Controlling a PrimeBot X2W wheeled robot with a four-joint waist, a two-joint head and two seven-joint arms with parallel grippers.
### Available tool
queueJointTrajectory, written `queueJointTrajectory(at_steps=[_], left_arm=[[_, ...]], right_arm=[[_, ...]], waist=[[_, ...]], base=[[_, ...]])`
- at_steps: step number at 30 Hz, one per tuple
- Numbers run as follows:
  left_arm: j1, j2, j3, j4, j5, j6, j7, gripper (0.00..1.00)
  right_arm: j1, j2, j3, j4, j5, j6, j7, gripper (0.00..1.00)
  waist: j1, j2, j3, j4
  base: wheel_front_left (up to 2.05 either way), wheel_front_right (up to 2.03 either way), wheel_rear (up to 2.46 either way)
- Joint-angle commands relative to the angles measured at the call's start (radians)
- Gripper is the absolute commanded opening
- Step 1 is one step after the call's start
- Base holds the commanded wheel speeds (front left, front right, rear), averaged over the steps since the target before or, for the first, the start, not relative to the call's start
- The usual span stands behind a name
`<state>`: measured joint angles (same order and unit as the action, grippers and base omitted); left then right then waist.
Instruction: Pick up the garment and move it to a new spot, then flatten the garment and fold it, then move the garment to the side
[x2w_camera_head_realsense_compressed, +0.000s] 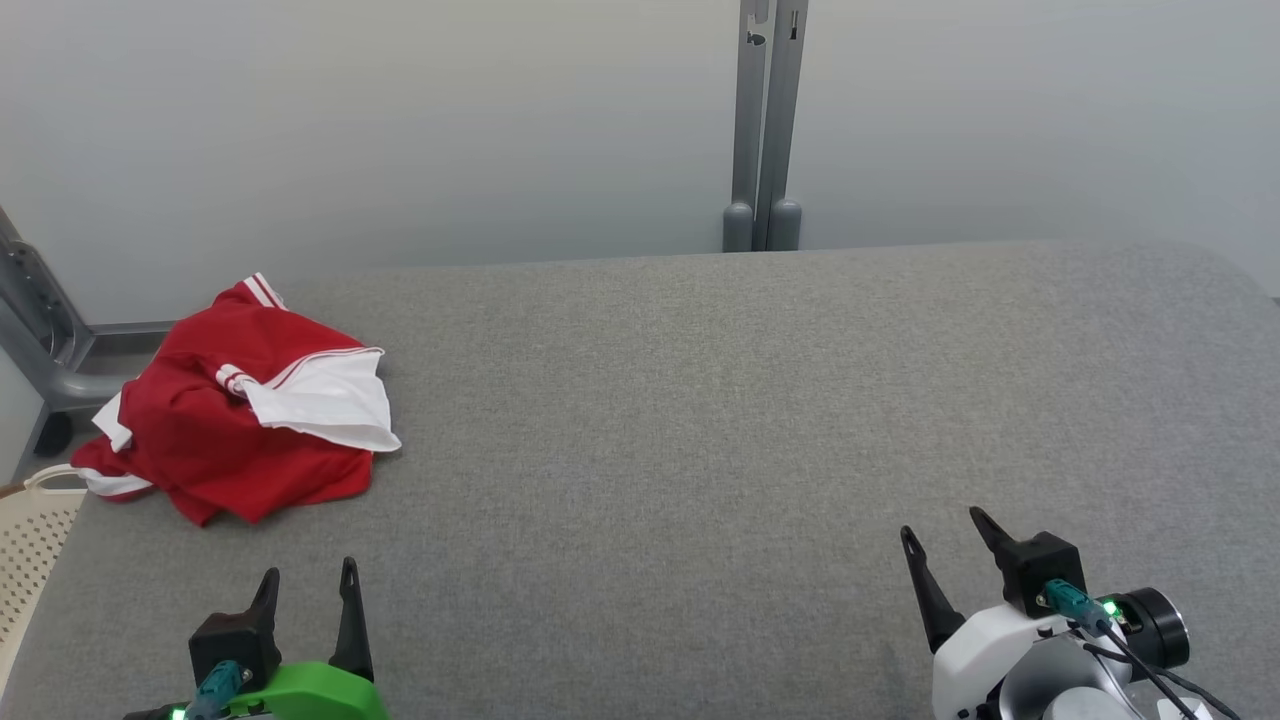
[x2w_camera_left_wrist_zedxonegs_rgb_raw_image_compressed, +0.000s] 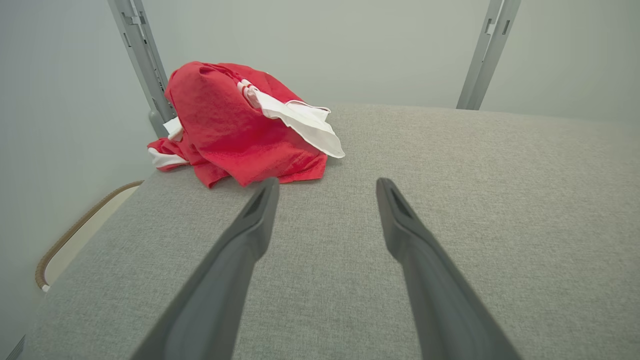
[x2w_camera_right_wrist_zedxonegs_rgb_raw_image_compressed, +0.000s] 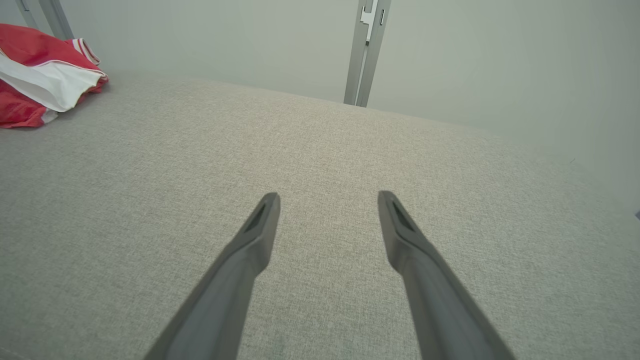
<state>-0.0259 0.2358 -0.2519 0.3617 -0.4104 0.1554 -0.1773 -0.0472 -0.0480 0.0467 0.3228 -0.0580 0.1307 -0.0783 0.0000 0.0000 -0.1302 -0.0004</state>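
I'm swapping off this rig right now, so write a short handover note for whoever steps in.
Left pincer: open, empty, the garment just ahead of it.
Right pincer: open, empty, over bare table on the right.
Garment: red and white, crumpled by the table's left edge.
Done: nothing yet.
Left: pick up, move, flatten, fold, set aside.

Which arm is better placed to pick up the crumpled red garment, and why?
The left arm. Its open jaws point toward the nearby red-and-white garment at the left of the grey table; the right arm is far across.
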Motion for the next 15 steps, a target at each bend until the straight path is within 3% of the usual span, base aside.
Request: queueJointTrajectory(at_steps=[1,15], left_arm=[[0.012,0.01,-0.002,-0.002,0.02,0.007,-0.006,1.0],[0.015,0.016,-0.015,-0.008,0.007,0.016,0.002,1.0]], right_arm=[[-0.006,-0.004,0.004,0.004,-0.015,0.0,-0.009,1.0],[-0.002,-0.004,0.004,0.014,-0.007,0.0,-0.014,1.0]], waist=[[0.0,0.0,-0.001,0.0],[0.0,0.0,-0.001,-0.001]], base=[[0.0,0.0,0.0],[0.0,0.0,0.0]])
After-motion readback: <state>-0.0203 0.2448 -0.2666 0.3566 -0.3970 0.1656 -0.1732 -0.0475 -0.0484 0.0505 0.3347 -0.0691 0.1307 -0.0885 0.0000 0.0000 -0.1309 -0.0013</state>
